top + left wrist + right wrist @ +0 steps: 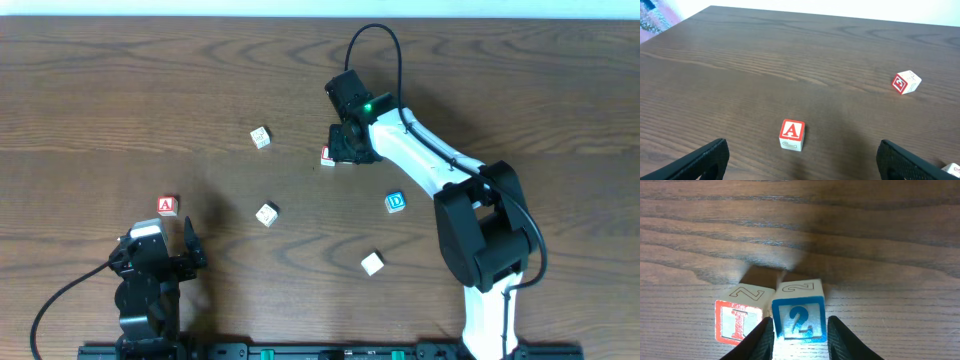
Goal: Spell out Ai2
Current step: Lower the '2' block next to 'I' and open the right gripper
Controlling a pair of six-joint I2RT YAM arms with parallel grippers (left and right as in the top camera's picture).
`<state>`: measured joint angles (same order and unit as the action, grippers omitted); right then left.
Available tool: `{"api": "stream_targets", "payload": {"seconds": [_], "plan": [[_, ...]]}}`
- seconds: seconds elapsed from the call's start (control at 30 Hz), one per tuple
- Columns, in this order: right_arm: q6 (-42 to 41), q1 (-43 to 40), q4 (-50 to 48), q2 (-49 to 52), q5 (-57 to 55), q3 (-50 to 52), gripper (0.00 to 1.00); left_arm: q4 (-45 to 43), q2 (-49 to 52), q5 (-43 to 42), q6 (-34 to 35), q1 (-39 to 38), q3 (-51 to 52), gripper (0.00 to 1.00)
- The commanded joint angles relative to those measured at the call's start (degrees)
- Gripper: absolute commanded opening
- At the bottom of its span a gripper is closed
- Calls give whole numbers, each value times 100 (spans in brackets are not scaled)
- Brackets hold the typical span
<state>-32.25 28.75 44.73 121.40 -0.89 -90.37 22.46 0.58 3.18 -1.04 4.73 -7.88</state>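
Between the R fingers (756,342) of the R gripper (800,321) sits the 2 cube (799,311): blue-edged, blue 2 facing the wrist cam, a 2nd outlined 2 on its top face. Both fingers flank its sides v close; can't tell if the pads press on it or stand a hair off, so grip state = unclear. Cube's bottom edge is level w/ its neighbour's, looks to rest on the table (100,80). Just beside it, to its left in the wrist view and touching or as good as, is the I cube (739,319): red-edged, red I toward the cam, outlined Z on top, outside the jaws. 2 cube is turned a bit vs the I cube, front faces not flush. Ovhd: R gripper covers the pair a bit right of table centre, far half; only a red bit of the I cube shows at its left side, 2 cube hidden under it. L fingers (700,160) of the L gripper (802,145) are spread wide w/ nothing held, low at the near-left of the table. A cube (792,134) lies just ahead of them on the wood, red-edged, A face up, untouched, well apart from the I/2 pair. Others: D cube (396,202), blue-edged, near the R arm (425,155); far pale cube (260,137), left of the R gripper, shows a red-framed side face in L wrist view; mid pale cube (266,213) btw A cube and D cube; near pale cube (372,263) below the D cube
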Motion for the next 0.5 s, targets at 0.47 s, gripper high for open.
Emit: {"api": "stream_targets", "payload": {"seconds": [0.47], "plan": [[-2,42,-286,61,-234,-118,36,22,-33,15,83,7,120,95]]}}
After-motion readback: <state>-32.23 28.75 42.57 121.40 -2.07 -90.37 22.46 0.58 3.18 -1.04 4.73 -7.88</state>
